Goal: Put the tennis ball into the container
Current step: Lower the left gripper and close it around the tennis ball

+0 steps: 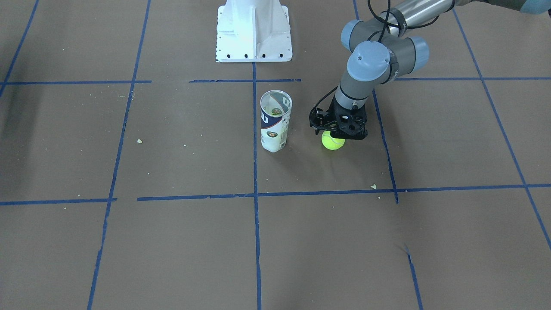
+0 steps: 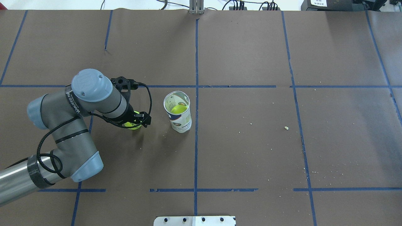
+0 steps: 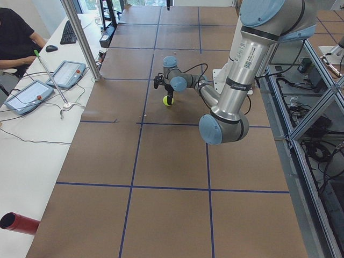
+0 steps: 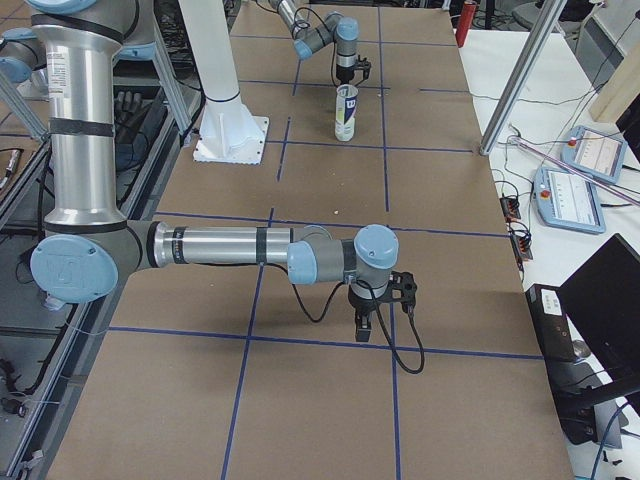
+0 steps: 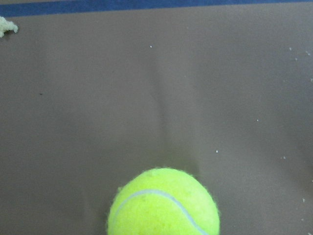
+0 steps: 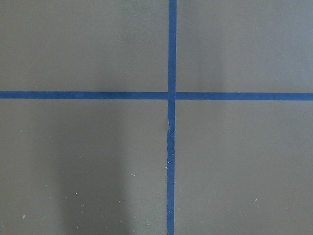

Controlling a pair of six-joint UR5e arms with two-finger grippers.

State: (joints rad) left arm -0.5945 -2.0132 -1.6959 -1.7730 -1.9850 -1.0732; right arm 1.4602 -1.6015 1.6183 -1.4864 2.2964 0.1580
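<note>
At nine o'clock of the container [image 2: 178, 111], seen from overhead, the tennis ball [image 2: 133, 127] lies just under the left gripper [image 1: 338, 129]. Neither this claw nor the right gripper [image 4: 364, 326] is clenched.

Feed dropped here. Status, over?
Left end effector at ball, grip open. Right end effector far off, open. Can upright beside ball, nothing between.

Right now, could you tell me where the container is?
In the overhead view, the container stands upright just left of the centre tape line, right of the left end effector.
</note>
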